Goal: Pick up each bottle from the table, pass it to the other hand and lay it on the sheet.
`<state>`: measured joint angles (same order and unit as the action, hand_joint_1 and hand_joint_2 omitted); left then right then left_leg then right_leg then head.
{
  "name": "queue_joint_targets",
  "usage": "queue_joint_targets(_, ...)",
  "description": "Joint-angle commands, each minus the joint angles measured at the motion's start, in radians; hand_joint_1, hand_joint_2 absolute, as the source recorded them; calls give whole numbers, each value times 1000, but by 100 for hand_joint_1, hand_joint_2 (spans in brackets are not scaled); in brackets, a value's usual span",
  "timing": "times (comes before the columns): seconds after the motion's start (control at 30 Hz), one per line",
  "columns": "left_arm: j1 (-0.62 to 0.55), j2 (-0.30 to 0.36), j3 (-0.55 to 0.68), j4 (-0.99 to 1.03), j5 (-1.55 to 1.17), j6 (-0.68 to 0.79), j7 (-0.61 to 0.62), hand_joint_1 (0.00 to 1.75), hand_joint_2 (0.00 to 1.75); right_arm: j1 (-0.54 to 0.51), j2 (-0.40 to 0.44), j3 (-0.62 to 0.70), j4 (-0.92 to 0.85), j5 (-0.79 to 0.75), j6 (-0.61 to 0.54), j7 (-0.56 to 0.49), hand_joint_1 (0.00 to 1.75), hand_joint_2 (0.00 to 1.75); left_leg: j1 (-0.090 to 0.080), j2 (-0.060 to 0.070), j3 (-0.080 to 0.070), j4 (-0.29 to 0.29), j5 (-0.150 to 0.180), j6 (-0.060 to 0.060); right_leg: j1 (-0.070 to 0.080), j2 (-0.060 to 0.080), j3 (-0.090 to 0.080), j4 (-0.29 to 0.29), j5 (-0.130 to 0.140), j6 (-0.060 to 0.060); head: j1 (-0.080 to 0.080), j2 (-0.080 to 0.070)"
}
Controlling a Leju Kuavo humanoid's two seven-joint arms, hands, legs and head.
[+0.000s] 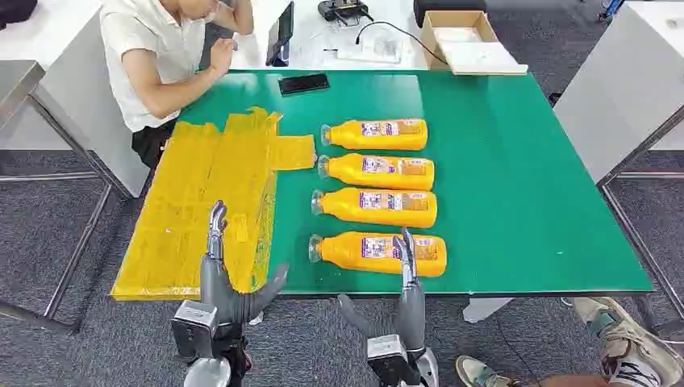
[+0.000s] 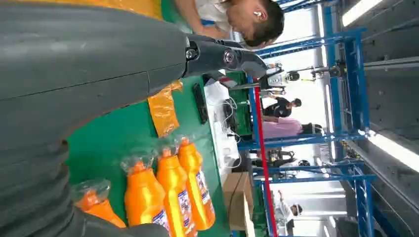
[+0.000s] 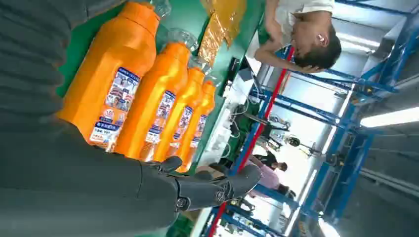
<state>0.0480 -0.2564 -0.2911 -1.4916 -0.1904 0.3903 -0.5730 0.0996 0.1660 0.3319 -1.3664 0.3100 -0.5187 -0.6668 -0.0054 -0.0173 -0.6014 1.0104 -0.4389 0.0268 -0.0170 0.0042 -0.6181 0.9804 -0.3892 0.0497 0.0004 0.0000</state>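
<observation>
On the green table (image 1: 524, 185) four orange bottles (image 1: 377, 201) lie in a row, just right of the yellow sheet (image 1: 202, 201). The right hand (image 1: 407, 282) hovers over the nearest bottle (image 1: 355, 251), fingers apart. The left hand (image 1: 226, 278) hangs over the sheet's near edge, fingers apart, holding nothing

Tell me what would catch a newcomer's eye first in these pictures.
Four orange bottles lie on their sides in a neat column in the middle of the green table, caps pointing toward the yellow sheet spread over the table's left part. At the near edge, the left robot hand hovers open by the sheet and the right robot hand open at the nearest bottle. A person sits at the far left corner.
</observation>
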Motion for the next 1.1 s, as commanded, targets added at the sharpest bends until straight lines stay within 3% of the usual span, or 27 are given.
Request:
queue_joint_targets(0.03,35,49,-16,-4,4,12,-3,0,175,19,-119,-125,-53,242,-41,103,0,175,0,0,3,-1,-1,-1,0,-1,3,-1,-1,-1,0,0)
queue_joint_targets(0.1,41,50,-5,-15,8,-2,-9,0,175,24,-163,-173,-58,403,-5,181,0,175,0,0,4,-1,-1,-1,0,-1,4,-2,-1,-1,0,0)
queue_joint_targets(0.23,40,46,6,-19,1,-16,-6,0,175,30,-176,-196,-65,459,28,214,0,175,0,0,5,-1,-2,-1,0,-2,6,-2,-2,-2,0,0)
queue_joint_targets(0.4,54,42,35,-35,-21,-55,-11,0,175,21,-263,-230,-86,627,108,344,0,175,0,1,4,0,-2,-2,1,0,4,-1,-2,-2,0,0)
queue_joint_targets(0.53,56,34,51,-34,-26,-74,-20,0,175,11,-273,-253,-129,628,139,332,0,175,0,0,4,0,-3,-1,0,-1,5,-1,-2,-2,0,0)
queue_joint_targets(0.67,53,32,55,-33,-30,-82,-24,0,175,6,-288,-237,-127,674,189,387,0,175,0,3,3,0,-2,-1,0,1,3,-1,-1,-2,0,0)
queue_joint_targets(0.8,50,18,79,-49,-45,-116,-19,0,175,0,-412,-204,-95,730,318,493,0,175,0,1,4,-1,-2,-1,0,0,5,-1,-1,-1,0,0)
queue_joint_targets(1.1,43,5,91,-34,-54,-143,-17,0,175,-77,-454,-208,-66,742,350,495,0,175,-1,2,2,-1,-2,-1,0,1,3,-2,0,-1,0,0)
